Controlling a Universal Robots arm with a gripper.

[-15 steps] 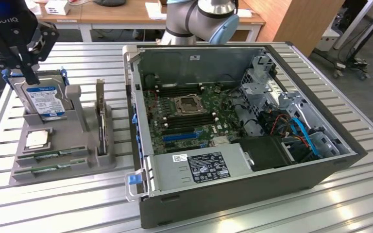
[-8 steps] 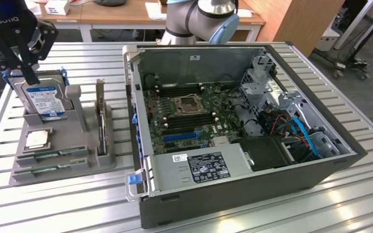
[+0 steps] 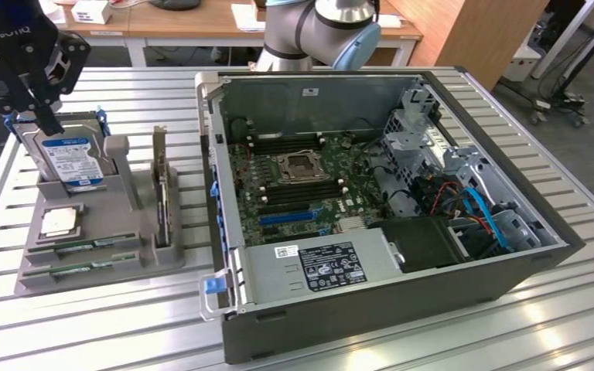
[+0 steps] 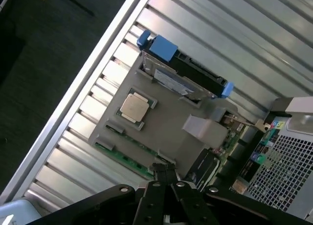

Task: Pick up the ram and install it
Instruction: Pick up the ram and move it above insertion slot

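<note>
Ram (image 3: pixel 78 268), a long, thin green circuit-board stick, should handle light and stiff but fragile, I judge; I would take it by its long edges near mid-length, off the small black chips. It sits in a slot at the edge of the grey plastic holder (image 3: pixel 111 224) on the slatted metal table (image 3: pixel 380 340). My black pincer (image 3: pixel 44 122) hangs above the silver blue-labelled hard drive (image 3: pixel 70 158), fingers pressed together, holding nothing.

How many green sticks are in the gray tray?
2. Both stand on their long edges along the tray's near edge in the exterior view: the back stick and the front stick, side by side. More may be hidden.
</note>
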